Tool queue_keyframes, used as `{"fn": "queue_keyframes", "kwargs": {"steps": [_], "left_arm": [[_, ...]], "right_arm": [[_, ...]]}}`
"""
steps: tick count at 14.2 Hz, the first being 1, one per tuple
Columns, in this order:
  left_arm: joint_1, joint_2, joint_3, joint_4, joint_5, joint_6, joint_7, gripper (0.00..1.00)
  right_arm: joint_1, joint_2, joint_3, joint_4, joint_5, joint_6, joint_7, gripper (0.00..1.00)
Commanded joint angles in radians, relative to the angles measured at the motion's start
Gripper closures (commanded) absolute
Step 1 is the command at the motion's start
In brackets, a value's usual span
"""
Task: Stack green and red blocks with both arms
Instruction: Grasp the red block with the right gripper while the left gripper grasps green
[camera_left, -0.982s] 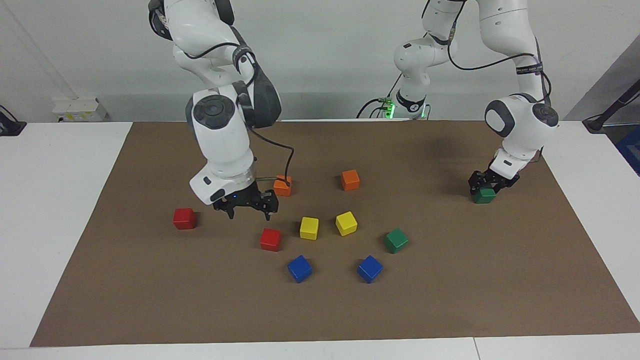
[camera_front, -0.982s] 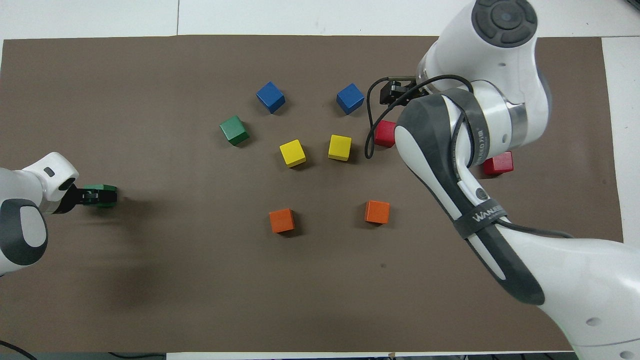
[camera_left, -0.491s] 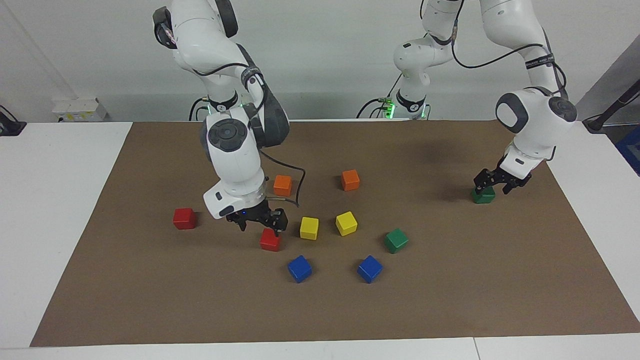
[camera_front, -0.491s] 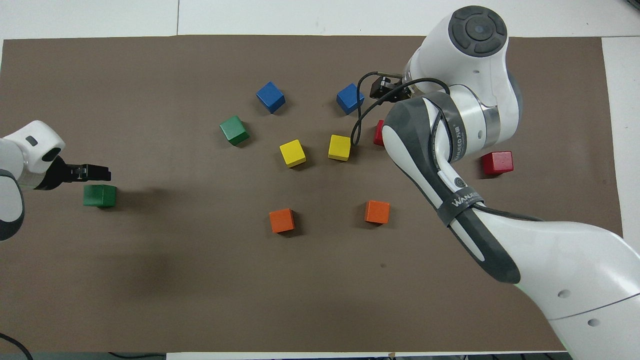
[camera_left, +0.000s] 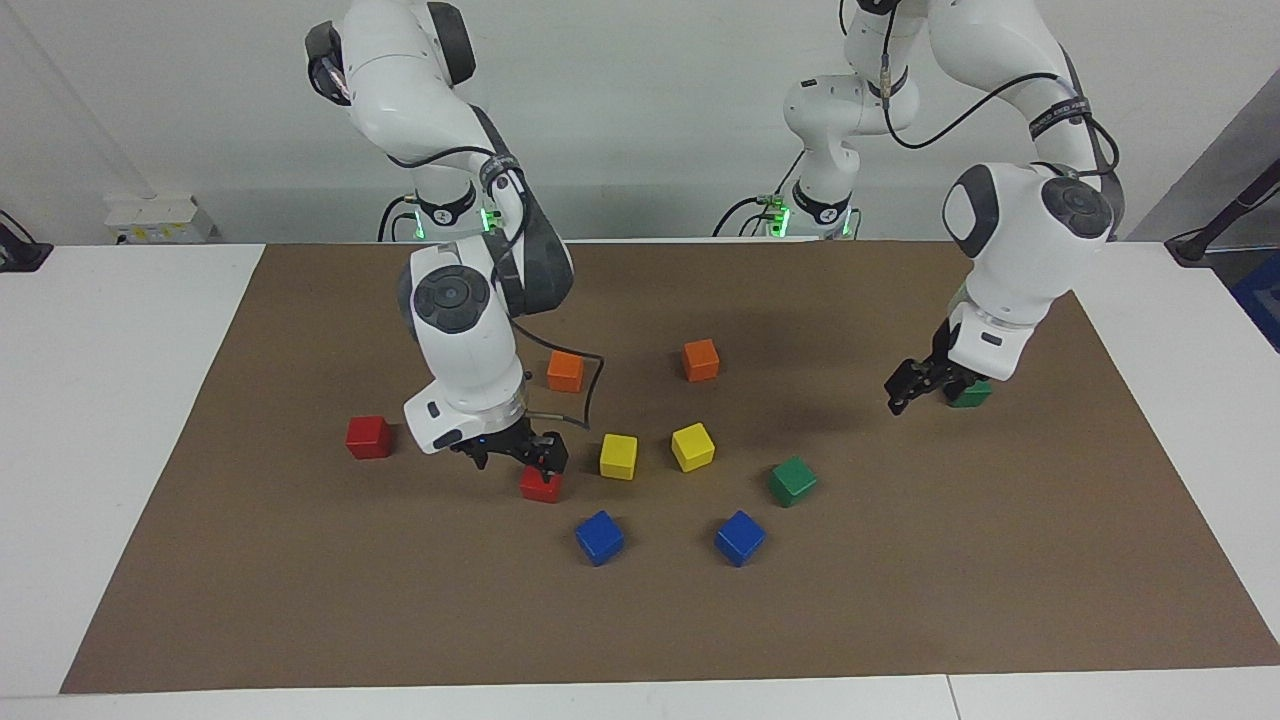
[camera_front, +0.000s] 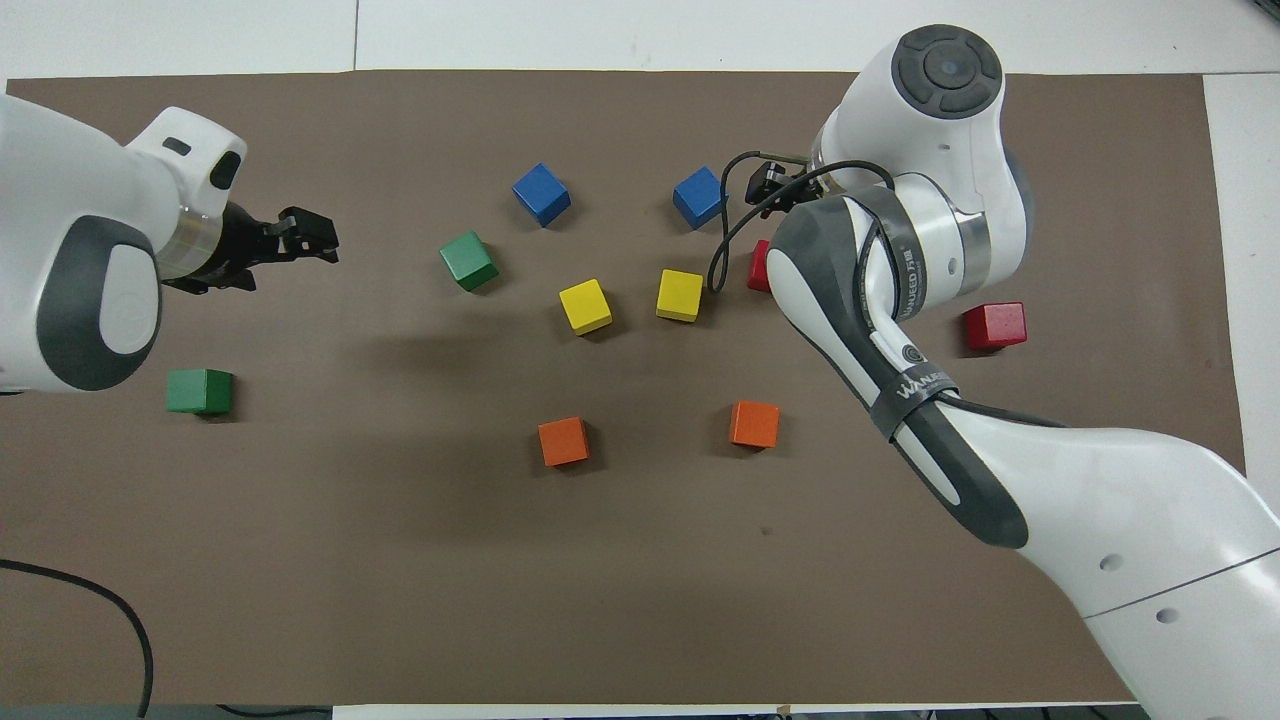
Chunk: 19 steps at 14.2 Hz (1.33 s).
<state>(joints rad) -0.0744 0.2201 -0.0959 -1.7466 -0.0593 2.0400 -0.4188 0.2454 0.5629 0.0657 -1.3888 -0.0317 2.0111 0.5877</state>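
Four small glossy cubes, two dark green (camera_left: 793, 481) (camera_front: 200, 391), two bright red (camera_left: 369, 437) (camera_left: 541, 487), lie unstacked; left claw (camera_left: 920, 385) and right claw (camera_left: 515, 457) gape wide, empty.

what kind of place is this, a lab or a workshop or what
Most likely a robotics lab bench: two white robot arms stand at a white table with a brown mat that bears only small coloured cubes, before a bare wall.

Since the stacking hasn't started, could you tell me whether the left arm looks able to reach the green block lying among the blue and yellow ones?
Probably yes. The left gripper is open, holds nothing, and only bare mat separates it from that green block.
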Motion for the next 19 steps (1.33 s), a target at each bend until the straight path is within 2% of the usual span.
{"fn": "queue_keyframes", "kwargs": {"steps": [1, 6, 9, 12, 17, 18, 19], "left_arm": [[-0.062, 0.097, 0.015, 0.126, 0.009, -0.057, -0.173, 0.0], [-0.153, 0.254, 0.016, 0.257, 0.07, -0.066, -0.424, 0.0], [-0.176, 0.284, 0.015, 0.256, 0.073, -0.041, -0.512, 0.0], [-0.186, 0.292, 0.015, 0.21, 0.091, 0.066, -0.584, 0.0], [-0.185, 0.297, 0.015, 0.15, 0.093, 0.175, -0.633, 0.0], [-0.185, 0.298, 0.015, 0.145, 0.093, 0.19, -0.635, 0.0], [-0.185, 0.298, 0.015, 0.138, 0.093, 0.201, -0.637, 0.0]], "right_arm": [[0.011, -0.005, 0.005, -0.05, -0.007, 0.054, 0.035, 0.0], [0.018, -0.003, 0.005, -0.145, -0.007, 0.163, 0.038, 0.0], [0.018, -0.005, 0.005, -0.164, -0.007, 0.181, 0.038, 0.0], [0.018, -0.005, 0.005, -0.19, -0.007, 0.215, 0.038, 0.0], [0.018, -0.012, 0.005, -0.253, -0.007, 0.291, 0.038, 0.01], [0.017, -0.012, 0.005, -0.266, -0.007, 0.31, 0.037, 0.03], [0.015, -0.014, 0.005, -0.269, -0.007, 0.311, 0.035, 0.15]]}}
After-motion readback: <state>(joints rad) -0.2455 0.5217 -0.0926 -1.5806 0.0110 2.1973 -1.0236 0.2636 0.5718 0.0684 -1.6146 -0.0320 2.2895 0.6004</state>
